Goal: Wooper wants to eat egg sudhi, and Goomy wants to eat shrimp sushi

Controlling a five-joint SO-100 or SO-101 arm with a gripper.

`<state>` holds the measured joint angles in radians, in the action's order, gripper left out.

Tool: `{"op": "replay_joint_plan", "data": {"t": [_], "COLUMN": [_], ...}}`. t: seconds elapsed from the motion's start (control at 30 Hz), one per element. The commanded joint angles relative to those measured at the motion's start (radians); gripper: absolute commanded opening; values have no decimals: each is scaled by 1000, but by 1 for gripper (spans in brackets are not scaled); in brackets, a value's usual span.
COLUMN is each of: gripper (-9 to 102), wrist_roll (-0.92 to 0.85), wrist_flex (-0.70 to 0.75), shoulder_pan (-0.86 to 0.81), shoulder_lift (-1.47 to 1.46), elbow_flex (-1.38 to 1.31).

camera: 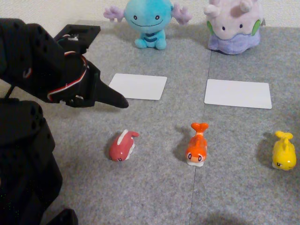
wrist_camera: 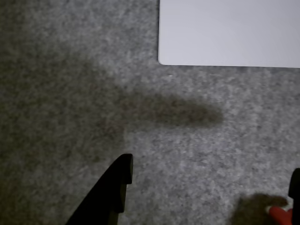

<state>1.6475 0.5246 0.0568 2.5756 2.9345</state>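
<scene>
In the other view, the black arm enters from the left, and its gripper (camera: 117,101) hangs above the grey carpet (camera: 164,187), pointing to the right. The tip is near the left white card (camera: 138,86). From this side I cannot tell whether the fingers are apart or together. Wooper (camera: 147,21) sits at the far edge, behind the left card. Goomy (camera: 234,26) sits to the right of it, behind the right white card (camera: 238,93). Three small fish figures lie in a row on the near side of the cards. The dark red figure (camera: 123,146) is on the left, just below the gripper tip. The shrimp sushi (camera: 197,146) is in the middle, and the egg sudhi (camera: 284,151) is at the right edge. All three lie apart from each other and from the cards.

In the wrist view, the gripper (wrist_camera: 211,187) looks down on the carpet. One black finger (wrist_camera: 110,192) is at the lower left and another shows at the right edge, so the fingers are wide apart and hold nothing. A white card (wrist_camera: 229,33) is at the upper right, and a small red piece (wrist_camera: 281,215) shows at the lower right corner
</scene>
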Motion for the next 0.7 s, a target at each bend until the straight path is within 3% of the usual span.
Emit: {"op": "replay_joint_plan", "data": {"t": [0.0,0.43,0.67], "gripper": [38,38,38], "wrist_roll": [-8,-35,-41], "wrist_flex": [-21,-26,322], "shoulder_pan": [-18,-126,-147], "shoulder_lift": [8,9,-11], "elbow_flex": [-5,-38,-460]}}
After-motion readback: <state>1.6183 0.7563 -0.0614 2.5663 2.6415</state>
